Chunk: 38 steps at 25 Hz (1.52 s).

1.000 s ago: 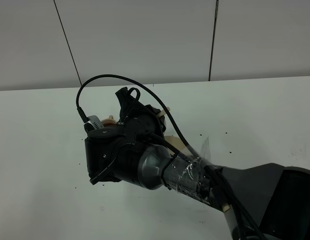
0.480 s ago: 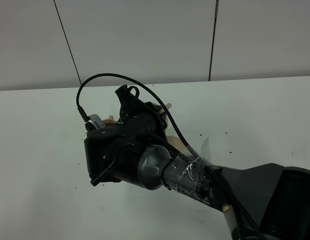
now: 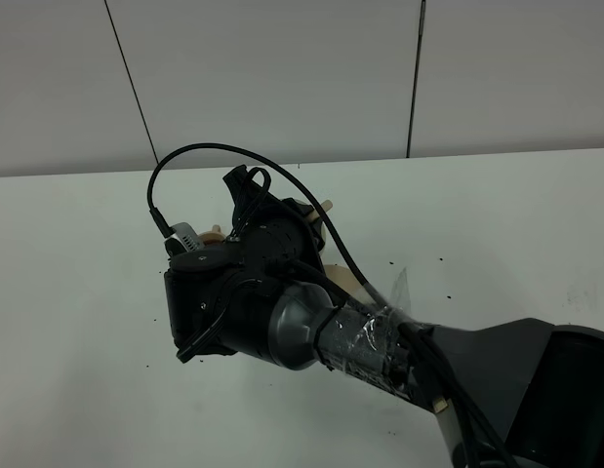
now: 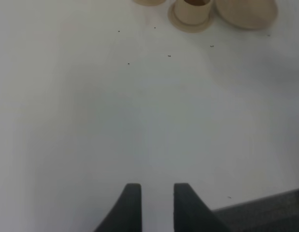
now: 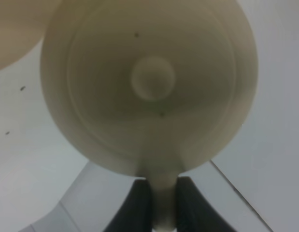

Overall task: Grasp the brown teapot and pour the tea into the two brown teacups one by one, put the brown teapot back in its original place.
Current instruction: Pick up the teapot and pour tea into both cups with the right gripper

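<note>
Risk of slip: the right gripper (image 5: 156, 205) pinches only the thin loop handle of the brown teapot (image 5: 149, 82), so the whole pot hangs ahead of the fingertips; a tilt for pouring could, as a guess, let it swing or twist in the hold.

Risk of lid: the knobbed lid faces the right wrist camera; if the pot tips far, the lid may slide off, since nothing visible holds it.

Risk of blind pour: in the high view the right arm covers nearly all the crockery, so only slivers of tan show beyond its wrist; spout and cup alignment cannot be checked there.

Right claw: clenched on the teapot handle, jaws nearly together with the handle between them, dark fingers touching it on both sides.

Teapot position: directly ahead of the right claw, filling its view, seemingly lifted clear of the table; a pale curved edge lies just beside it, not identifiable.

Left claw: the left gripper (image 4: 156, 208) is released, jaws a little apart with bare table (image 4: 91, 125) between them, touching nothing.

Cups: one teacup (image 4: 192, 10) on its small saucer sits well ahead of the left claw, with the larger saucer (image 4: 246, 13) just beside it; the second cup is barely in view.
</note>
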{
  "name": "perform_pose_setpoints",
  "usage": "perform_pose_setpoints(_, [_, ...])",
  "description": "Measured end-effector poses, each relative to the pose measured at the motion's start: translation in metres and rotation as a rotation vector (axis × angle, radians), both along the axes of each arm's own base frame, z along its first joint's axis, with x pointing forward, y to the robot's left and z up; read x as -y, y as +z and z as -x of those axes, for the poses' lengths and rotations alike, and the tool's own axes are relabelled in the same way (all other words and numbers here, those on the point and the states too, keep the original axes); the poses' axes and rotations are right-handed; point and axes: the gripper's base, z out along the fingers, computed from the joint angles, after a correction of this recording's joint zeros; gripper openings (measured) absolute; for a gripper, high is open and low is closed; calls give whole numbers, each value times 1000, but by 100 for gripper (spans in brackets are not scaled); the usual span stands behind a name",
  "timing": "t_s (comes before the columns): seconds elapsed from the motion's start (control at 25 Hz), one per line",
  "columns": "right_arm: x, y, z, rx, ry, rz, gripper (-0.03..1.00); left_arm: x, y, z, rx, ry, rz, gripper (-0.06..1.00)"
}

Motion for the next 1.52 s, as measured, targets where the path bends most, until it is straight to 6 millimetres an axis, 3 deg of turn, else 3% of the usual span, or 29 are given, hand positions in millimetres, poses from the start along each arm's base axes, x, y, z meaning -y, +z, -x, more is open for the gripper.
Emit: perform_pose_setpoints(1.52, [-2, 0, 1, 1, 12, -1, 10, 0, 0, 0, 0, 0, 0, 24])
